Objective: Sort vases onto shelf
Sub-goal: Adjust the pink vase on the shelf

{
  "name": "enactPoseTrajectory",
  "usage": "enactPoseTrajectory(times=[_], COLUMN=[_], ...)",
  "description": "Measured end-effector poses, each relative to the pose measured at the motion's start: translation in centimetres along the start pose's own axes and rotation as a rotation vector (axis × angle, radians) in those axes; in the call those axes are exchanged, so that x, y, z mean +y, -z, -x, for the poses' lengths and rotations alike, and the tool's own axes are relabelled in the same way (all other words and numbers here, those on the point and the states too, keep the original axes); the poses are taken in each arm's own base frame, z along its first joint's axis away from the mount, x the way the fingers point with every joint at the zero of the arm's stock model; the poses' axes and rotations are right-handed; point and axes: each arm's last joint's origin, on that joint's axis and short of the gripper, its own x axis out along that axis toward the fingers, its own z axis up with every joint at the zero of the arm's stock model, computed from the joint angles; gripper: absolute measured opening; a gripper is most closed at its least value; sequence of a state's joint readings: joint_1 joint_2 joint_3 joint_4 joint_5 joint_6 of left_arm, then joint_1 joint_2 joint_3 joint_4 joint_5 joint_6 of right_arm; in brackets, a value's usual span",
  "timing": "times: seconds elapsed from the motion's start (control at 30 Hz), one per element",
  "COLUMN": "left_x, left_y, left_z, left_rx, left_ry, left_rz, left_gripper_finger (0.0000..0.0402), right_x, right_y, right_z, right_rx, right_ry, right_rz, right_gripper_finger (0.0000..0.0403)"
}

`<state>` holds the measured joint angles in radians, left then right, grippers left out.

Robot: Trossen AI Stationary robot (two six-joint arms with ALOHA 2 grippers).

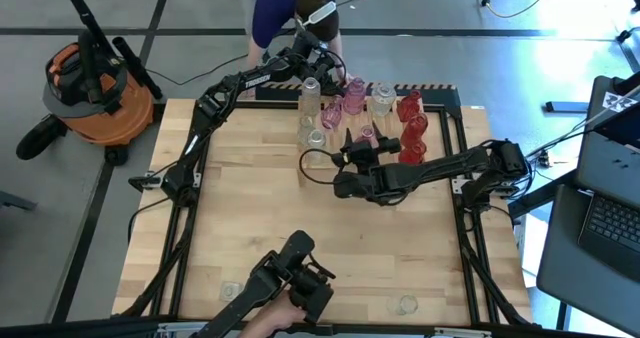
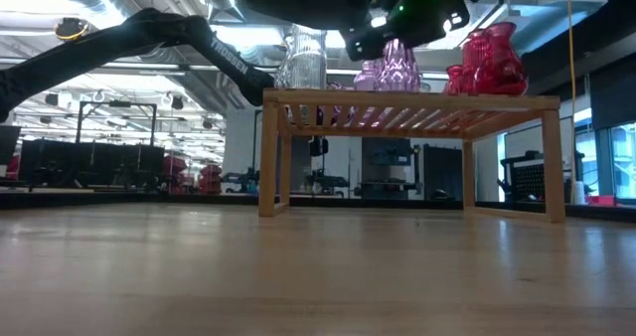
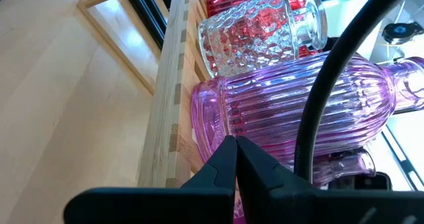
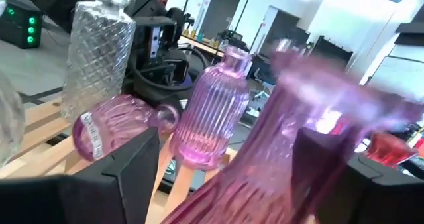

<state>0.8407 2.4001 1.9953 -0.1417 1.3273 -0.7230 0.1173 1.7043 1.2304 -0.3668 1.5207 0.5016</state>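
The wooden shelf [image 1: 445, 96] [image 2: 407, 102] stands at the table's far side and carries red, pink and clear vases. My right gripper [image 1: 362, 144] [image 4: 228, 177] reaches in from the near right, part open around a fluted pink vase [image 4: 265, 144] [image 2: 397, 70] that stands upright on the shelf top. My left gripper [image 1: 316, 68] [image 3: 235, 151] is at the shelf's far left end, shut, its tips right in front of a ribbed pink vase [image 3: 298, 105]. A clear bubbled vase [image 3: 258, 35] stands behind that. One pink vase [image 4: 112, 128] lies on its side on the slats. My right gripper has the fluted pink vase's body [image 4: 199, 197] between its two fingers [image 4: 136, 168], one on each side. The fingers come level from the table's near side. The vase stands upright with its base on the shelf top. My left gripper: whether its shut tips touch the ribbed pink vase, I cannot tell.
Red vases [image 1: 412, 128] crowd the shelf's right part, clear bottles [image 1: 310, 98] its left. Two clear vases [image 1: 405, 303] [image 1: 232, 291] stand near the table's near edge. A dark hand-held device [image 1: 300, 278] and a hand are there too. A person [image 1: 290, 3] stands behind the far edge.
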Motion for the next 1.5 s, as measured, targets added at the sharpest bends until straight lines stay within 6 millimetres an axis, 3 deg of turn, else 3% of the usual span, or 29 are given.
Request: enactPoseTrajectory(times=[0.27,0.57,0.77,0.87,0.97,1.17,1.33,1.5], left_x=[0.0,0.0,-0.1,-0.1,-0.2,-0.2,-0.2,-0.2], left_y=[0.0,0.0,0.2,0.2,0.2,0.2,0.2,0.3], left_z=[0.0,0.0,0.0,0.0,-0.1,-0.2,-0.2,-0.2], left_rx=[0.0,0.001,0.045,0.054,0.057,0.062,0.064,0.065], left_ry=[0.0,0.002,0.048,0.058,0.059,0.064,0.067,0.067], left_rz=[0.0,0.003,0.033,0.038,0.037,0.035,0.032,0.029], left_gripper_finger=[0.0,0.0,0.0,0.0,0.0,0.0,0.0,0.0], right_x=[-2.7,-6.1,-7.8,-8.6,-8.9,-8.3,-8.8,-9.2], right_y=[-2.6,-9.9,-14.6,-16.1,-16.7,-16.6,-14.9,-13.5], right_z=[0.2,0.5,0.8,0.9,0.4,-2.3,-4.8,-7.2], right_rx=[-0.006,-0.017,-0.043,-0.054,-0.065,-0.102,-0.003,0.043], right_ry=[-0.001,-0.034,-0.167,-0.183,-0.25,-0.74,-0.759,-0.904], right_rz=[0.009,0.152,0.14,0.119,0.111,0.123,0.302,0.462], right_gripper_finger=[0.0294,0.0294,0.0294,0.0294,0.0294,0.0294,0.0271,0.0227])
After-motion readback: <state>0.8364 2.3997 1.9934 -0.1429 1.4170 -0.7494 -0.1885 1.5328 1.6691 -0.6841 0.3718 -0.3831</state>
